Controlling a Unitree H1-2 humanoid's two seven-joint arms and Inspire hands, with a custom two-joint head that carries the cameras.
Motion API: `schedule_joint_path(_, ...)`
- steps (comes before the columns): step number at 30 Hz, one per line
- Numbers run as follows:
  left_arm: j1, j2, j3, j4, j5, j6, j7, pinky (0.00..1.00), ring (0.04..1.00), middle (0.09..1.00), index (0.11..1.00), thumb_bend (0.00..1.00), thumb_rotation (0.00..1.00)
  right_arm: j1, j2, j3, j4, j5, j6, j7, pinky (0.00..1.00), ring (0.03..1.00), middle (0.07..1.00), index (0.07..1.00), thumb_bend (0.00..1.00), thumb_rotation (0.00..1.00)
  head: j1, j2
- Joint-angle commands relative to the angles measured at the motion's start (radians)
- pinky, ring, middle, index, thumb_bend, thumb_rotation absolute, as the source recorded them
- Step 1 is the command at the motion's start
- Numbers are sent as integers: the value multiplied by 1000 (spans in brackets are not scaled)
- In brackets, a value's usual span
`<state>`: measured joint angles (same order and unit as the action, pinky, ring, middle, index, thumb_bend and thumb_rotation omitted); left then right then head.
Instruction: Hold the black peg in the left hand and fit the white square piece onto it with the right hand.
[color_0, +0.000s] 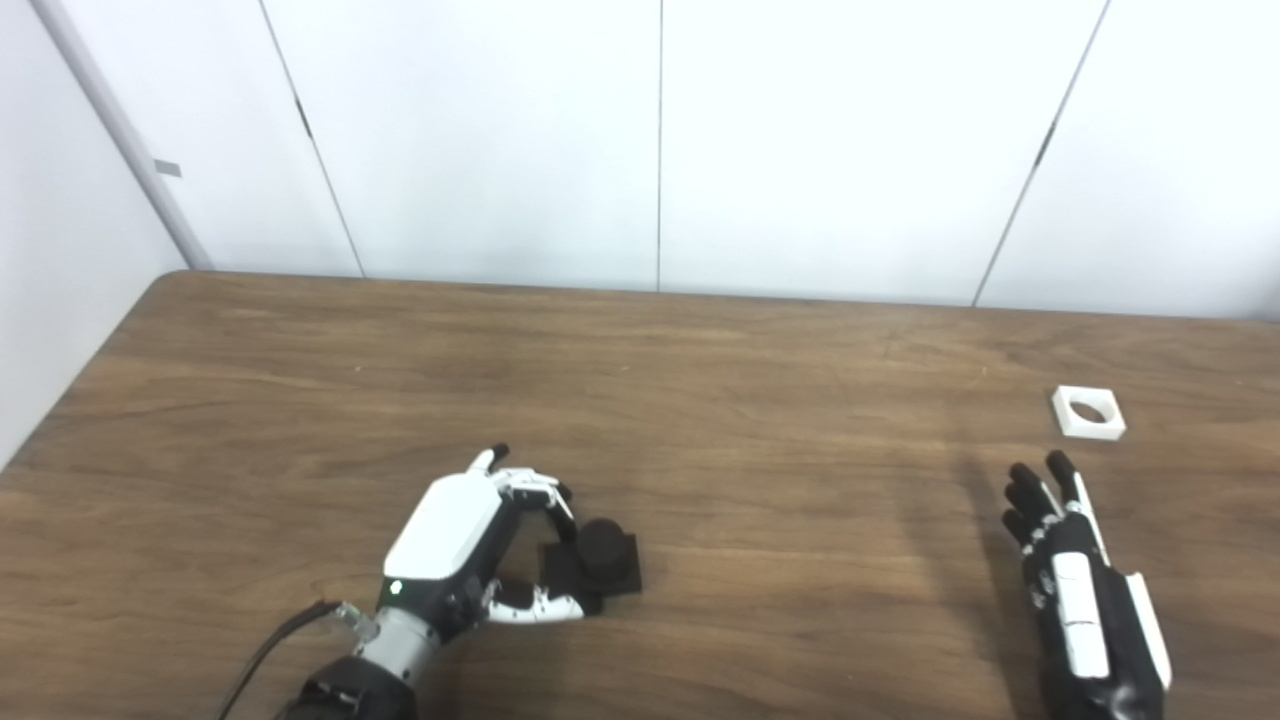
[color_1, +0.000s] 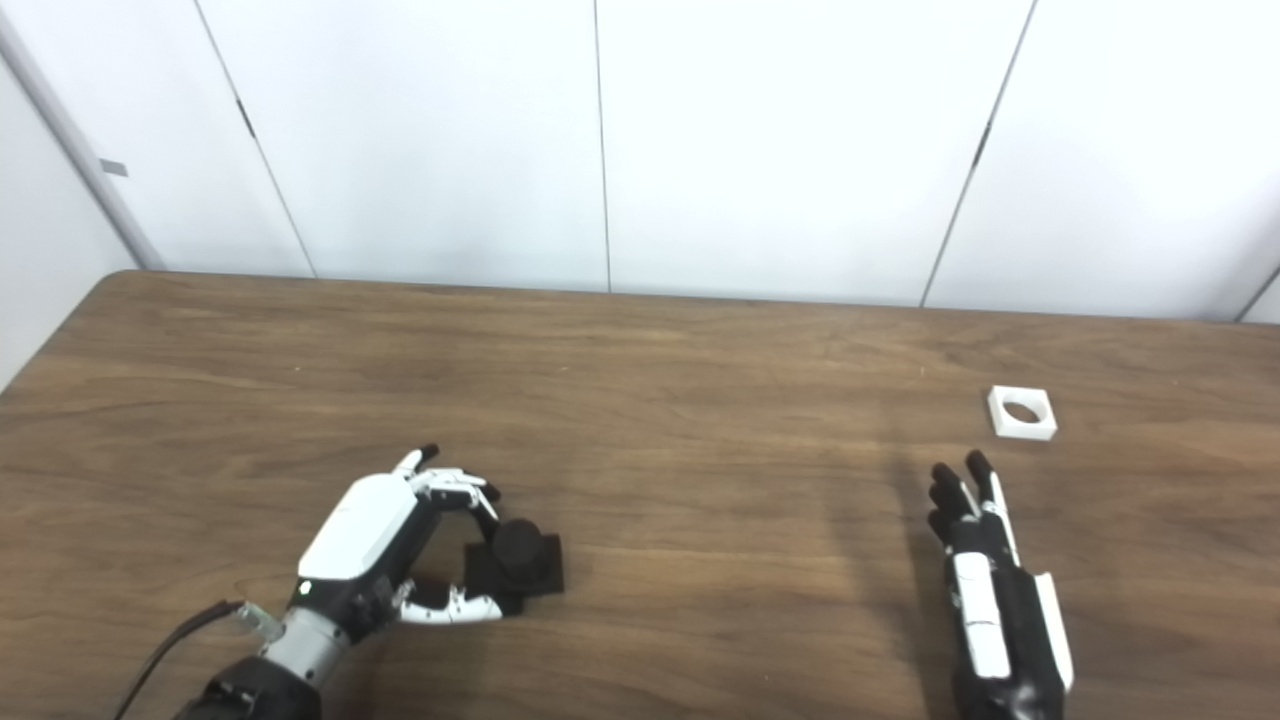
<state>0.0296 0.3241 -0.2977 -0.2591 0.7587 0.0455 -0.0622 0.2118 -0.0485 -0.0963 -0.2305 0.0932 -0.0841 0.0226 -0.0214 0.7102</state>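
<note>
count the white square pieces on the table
1. The white square piece lies flat at the table's far right, just beyond the right hand's fingers, untouched. None looks hidden.

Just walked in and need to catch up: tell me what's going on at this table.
A humanoid robot is starting a peg-fitting job. Its left robot hand is curled around the black peg, which sits on the wooden table; whether it grips it firmly is unclear. The right robot hand is open with fingers straight, short of the white square piece, which lies untouched on the table beyond its fingertips. Nothing is fitted yet.
</note>
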Motion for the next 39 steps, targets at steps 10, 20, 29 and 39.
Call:
schedule_joint_path(10, 61, -47, -68, -21, 13, -17, -50, 1000, 831, 756, 485, 521, 50, 68, 31, 33, -28, -21, 33, -22, 929, 937, 908, 971, 510, 919, -41, 44)
schedule_joint_path(20, 83, -63, -133, -13, -15, 51, -148, 1000, 868, 774, 485, 521, 51, 81, 22, 32, -74, -13, 67, -25, 914, 914, 909, 967, 505, 901, -66, 81)
schedule_joint_path(29, 81, -67, -156, -23, -32, 109, -194, 1000, 881, 783, 485, 521, 50, 84, 3, 21, -94, -22, 84, -25, 908, 910, 910, 940, 527, 868, -103, 104)
schedule_joint_path(39, 59, -68, -167, -47, -73, 159, -240, 1000, 894, 797, 485, 521, 49, 45, -28, -25, -159, -62, 162, -37, 817, 878, 861, 826, 613, 532, -149, 114)
